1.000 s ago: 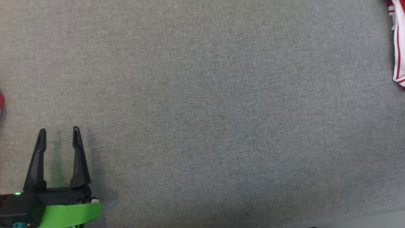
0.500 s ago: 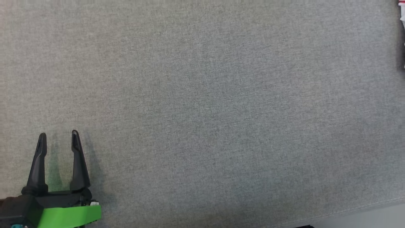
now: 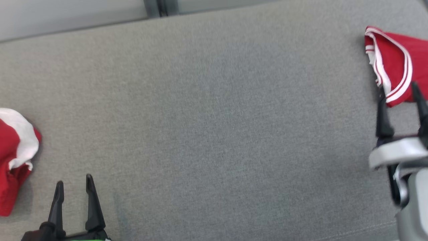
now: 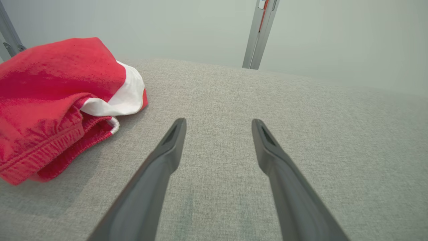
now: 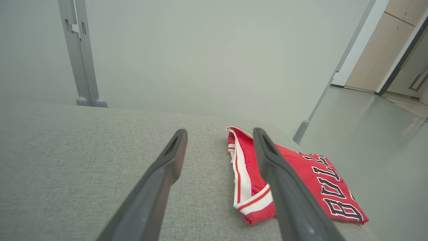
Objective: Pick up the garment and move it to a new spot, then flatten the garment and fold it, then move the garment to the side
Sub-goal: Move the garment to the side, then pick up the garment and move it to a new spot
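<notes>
The garment (image 3: 398,60) is a red jersey with white stripes, lying folded at the far right of the grey fabric surface (image 3: 214,117). In the right wrist view the garment (image 5: 301,174) shows black and white lettering and lies at the surface's right edge. My right gripper (image 3: 399,92) stands open just in front of it, with nothing between its fingers (image 5: 167,160). My left gripper (image 3: 74,185) is open at the lower left, over bare fabric, its fingers (image 4: 170,147) spread and empty.
A second red and white garment (image 3: 13,157) lies crumpled at the left edge, left of my left gripper (image 4: 219,124). The surface's far edge (image 3: 100,26) meets a pale wall with a metal post (image 5: 80,60). Floor (image 5: 384,150) drops away on the right.
The head camera has shifted, so the far edge and both red garments now show. My right gripper has come into view, open. The left gripper stays open.
</notes>
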Robot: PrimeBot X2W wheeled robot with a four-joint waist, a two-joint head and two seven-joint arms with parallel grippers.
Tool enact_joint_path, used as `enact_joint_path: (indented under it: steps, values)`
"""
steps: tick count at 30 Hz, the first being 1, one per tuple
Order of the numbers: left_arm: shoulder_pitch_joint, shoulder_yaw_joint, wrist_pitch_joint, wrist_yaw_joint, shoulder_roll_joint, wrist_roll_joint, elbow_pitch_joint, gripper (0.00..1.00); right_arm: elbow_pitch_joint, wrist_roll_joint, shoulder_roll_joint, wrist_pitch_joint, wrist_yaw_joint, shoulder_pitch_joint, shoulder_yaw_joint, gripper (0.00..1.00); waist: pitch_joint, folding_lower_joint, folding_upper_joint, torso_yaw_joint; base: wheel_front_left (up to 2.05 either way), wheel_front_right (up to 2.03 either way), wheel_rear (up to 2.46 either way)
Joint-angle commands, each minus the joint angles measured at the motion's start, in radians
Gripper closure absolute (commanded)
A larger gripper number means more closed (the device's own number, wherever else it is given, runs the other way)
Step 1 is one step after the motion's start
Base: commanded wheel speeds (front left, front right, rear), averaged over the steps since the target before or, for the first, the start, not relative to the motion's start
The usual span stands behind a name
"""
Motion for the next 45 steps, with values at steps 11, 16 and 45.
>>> enact_joint_path:
  steps: [11, 16, 45]
  values:
    - [0.085, 0.01, -0.003, 0.019, 0.002, -0.023, 0.083, 0.0, -0.15, 0.038, 0.119, -0.003, -0.001, 0.393, 0.122, 0.0, -0.257, 0.0, 0.0, 0.058, 0.0, 0.0, 0.0]
    - [0.084, 0.01, -0.003, 0.008, 0.002, -0.019, 0.09, 0.0, -0.119, 0.052, 0.135, -0.003, -0.001, 0.449, 0.149, 0.0, -0.269, 0.0, 0.0, 0.059, 0.0, 0.0, 0.0]
    - [0.099, 0.014, -0.003, -0.01, 0.001, -0.006, 0.088, 0.0, -0.117, 0.121, 0.14, -0.003, -0.001, 0.438, 0.27, 0.0, -0.275, 0.0, 0.0, 0.43, 0.0, 0.0, 0.0]
